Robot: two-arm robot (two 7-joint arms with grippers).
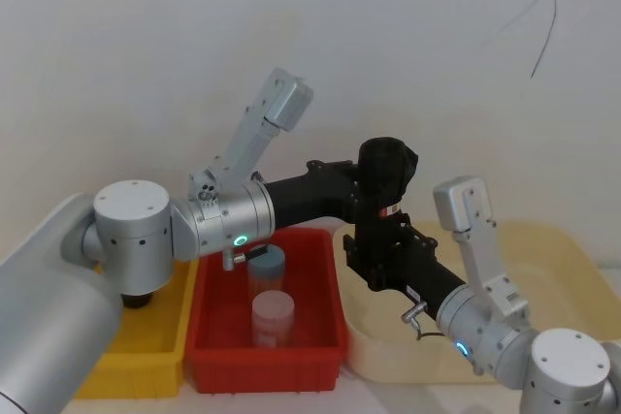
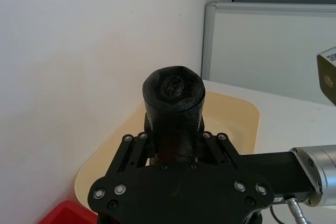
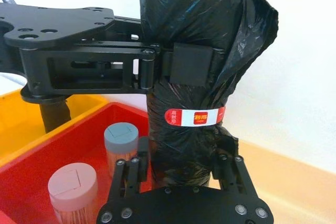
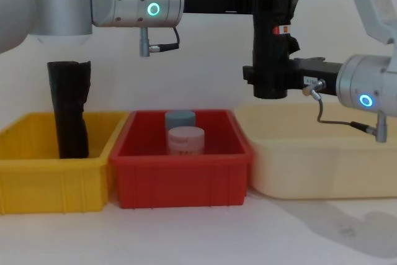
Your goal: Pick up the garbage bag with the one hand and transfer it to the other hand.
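The garbage bag (image 1: 386,170), a black roll with a red-and-white label (image 3: 195,116), hangs upright in the air above the gap between the red bin and the cream tray. My left gripper (image 1: 375,189), on the arm with the green ring, is shut on the roll's upper half just above the label; one of its pads (image 3: 191,65) presses on the plastic. My right gripper (image 4: 268,82), on the arm with the blue ring, comes in from the right, and its fingers (image 3: 137,162) lie against both sides of the roll's bottom end. From the left wrist I look down on the roll's top (image 2: 174,92).
Below stands a red bin (image 4: 180,181) with two capped jars (image 4: 185,139). At left, a yellow bin (image 4: 49,184) holds another black roll (image 4: 69,110) standing upright. A cream tray (image 4: 310,159) is at right. A white wall is close behind.
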